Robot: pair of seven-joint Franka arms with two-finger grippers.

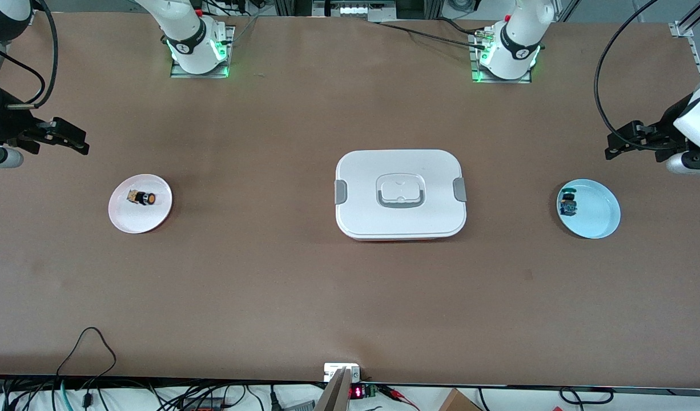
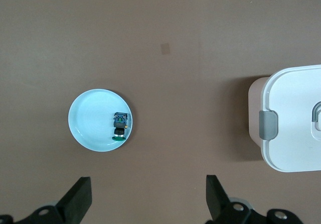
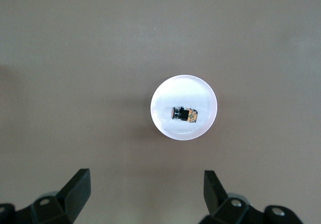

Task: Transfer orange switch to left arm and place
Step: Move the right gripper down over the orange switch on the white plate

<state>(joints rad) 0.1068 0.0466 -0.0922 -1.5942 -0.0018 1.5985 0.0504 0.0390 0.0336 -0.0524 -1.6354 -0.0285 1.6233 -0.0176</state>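
Observation:
The orange switch point(image 1: 141, 198) lies on its side on a small white plate point(image 1: 156, 220) toward the right arm's end of the table. It also shows in the right wrist view point(image 3: 184, 114), on the plate point(image 3: 200, 88). My right gripper point(image 1: 70, 140) hangs open and empty over bare table beside that plate; its fingers point(image 3: 79, 184) are wide apart. The white lidded box point(image 1: 400, 194) stands at the table's middle, between the two plates. My left gripper point(image 1: 619, 145) hangs open and empty over bare table at the left arm's end, its fingers point(image 2: 80, 191) wide apart.
A light blue plate point(image 1: 601, 220) at the left arm's end holds a green-capped, blue-bodied switch point(image 1: 568, 204), also in the left wrist view point(image 2: 120, 126). The box's end with its grey clip point(image 2: 268, 125) shows there too. Cables and electronics run along the table's near edge.

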